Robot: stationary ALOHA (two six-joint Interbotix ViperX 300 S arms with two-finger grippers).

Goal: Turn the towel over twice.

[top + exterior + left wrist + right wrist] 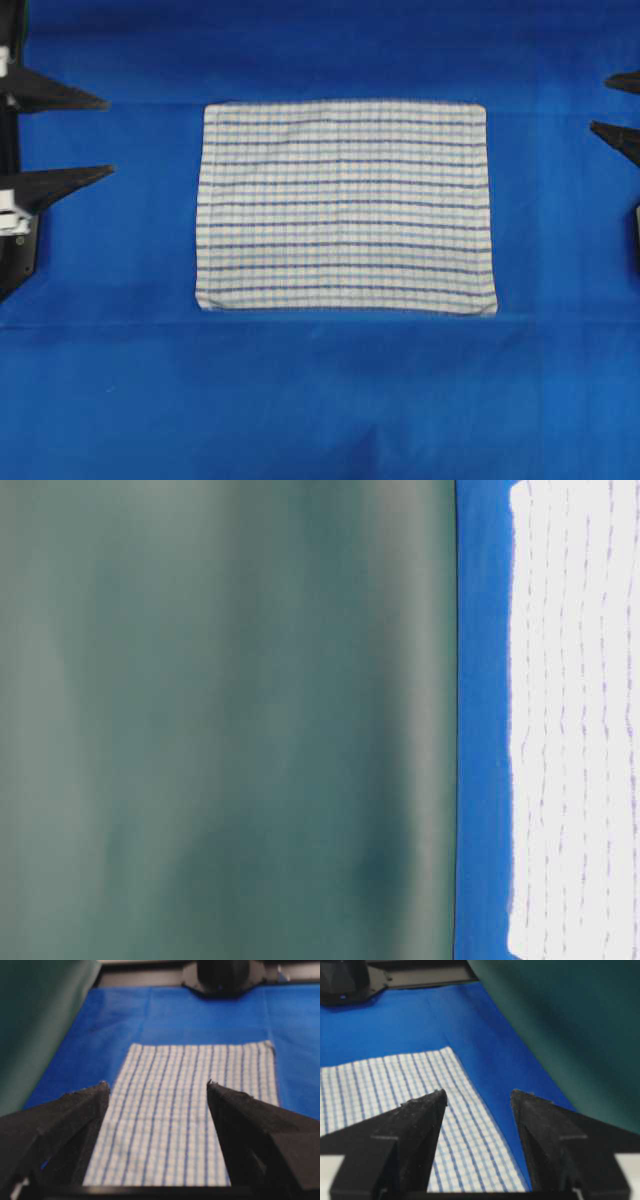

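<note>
Lying flat and fully spread near the middle of the blue sheet [320, 400] covering the desk: the towel [345, 207], a white rectangle crossed by thin dark-blue and light-blue stripes, with a faint check between them and hemmed edges. Corners squared, no fold showing; lower edge slightly wavy.

Left gripper [110, 136] off to the towel's left, fingers [70, 180] spread well apart, clear of the cloth and holding nothing. Seen from its wrist camera, the same fingers [75, 1110] framing the towel [190, 1125] ahead, far corner by the hem a little lifted, perhaps, though blurred.

Right gripper [598, 105] at the right edge of the overhead view, mostly cut off there; only two dark finger tips [618, 138] showing, apart. From its wrist camera, fingers [420, 1120] wide, a towel corner [395, 1090] beneath and beyond them, nothing gripped.

Table-level view washed out: towel [575, 730] overexposed to near white, stripes barely traceable, a green backdrop [220, 720] blurred behind.
</note>
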